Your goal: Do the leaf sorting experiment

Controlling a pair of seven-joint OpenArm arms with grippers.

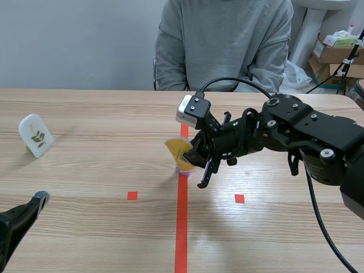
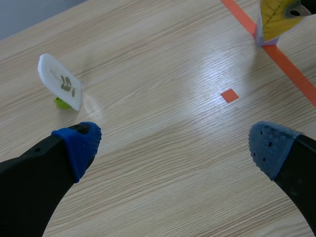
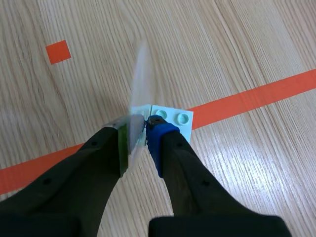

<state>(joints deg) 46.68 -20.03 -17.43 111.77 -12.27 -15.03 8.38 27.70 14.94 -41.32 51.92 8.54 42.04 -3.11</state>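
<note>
A yellow leaf card [image 1: 178, 152] stands on a small pale base over the orange tape line at mid-table. My right gripper [image 1: 197, 165] is shut on it. In the right wrist view the card [image 3: 141, 84] runs edge-on between the pads, above its studded base [image 3: 173, 118]. The same card [image 2: 274, 17] shows far ahead of my left gripper. A white card with a green leaf sprig [image 1: 36, 135] stands on a green foot at the far left, also seen ahead of the left finger [image 2: 60, 81]. My left gripper [image 2: 173, 148] is open and holds nothing, low near the table's front left [image 1: 31, 207].
A person in a grey sweater [image 1: 222, 40] sits across the table, hands out of sight. Cardboard boxes [image 1: 335, 51] stand behind the table at the back right. Bare wood lies between the two cards.
</note>
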